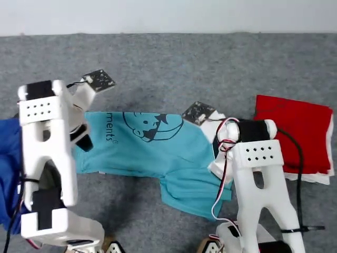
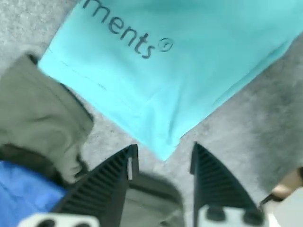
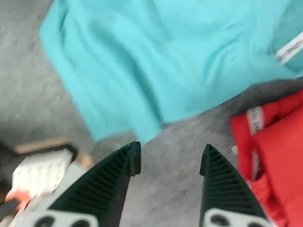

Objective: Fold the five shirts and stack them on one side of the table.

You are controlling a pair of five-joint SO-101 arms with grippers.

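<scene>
Teal shirt (image 1: 152,145) lies spread mid-table, partly folded, between a blue shirt (image 1: 8,158) at the left edge and a folded red shirt (image 1: 295,132) at the right. The left gripper (image 2: 163,163) hangs over its left hem corner, fingers parted wide, holding nothing; the right gripper (image 3: 170,158), likewise parted and empty, over its near right edge. Advised: pinch both edges squarely, all layers together, and carry them over level. Surface: grey felt (image 1: 210,68). White wall (image 1: 168,16) beyond.

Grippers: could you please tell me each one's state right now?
Left gripper: open, holding nothing, at a corner of the teal shirt.
Right gripper: open, holding nothing.
</scene>
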